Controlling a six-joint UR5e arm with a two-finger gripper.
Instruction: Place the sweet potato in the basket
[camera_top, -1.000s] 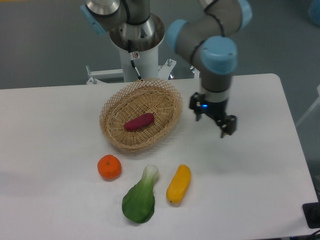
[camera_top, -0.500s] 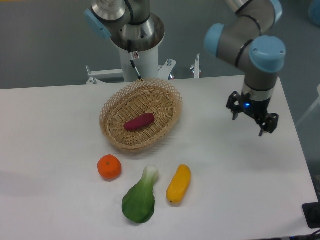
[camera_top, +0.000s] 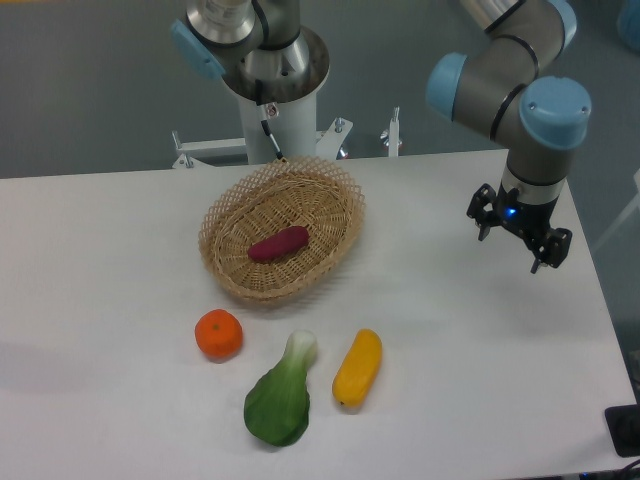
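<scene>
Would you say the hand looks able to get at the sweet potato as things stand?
Probably yes: the sweet potato lies uncovered in the open basket, and the table between it and the empty hand is bare.

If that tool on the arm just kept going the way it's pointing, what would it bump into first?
Most likely the bare white table. The tool points downward on the right side, holding nothing, and nothing lies under it, though depth is hard to judge.
</scene>
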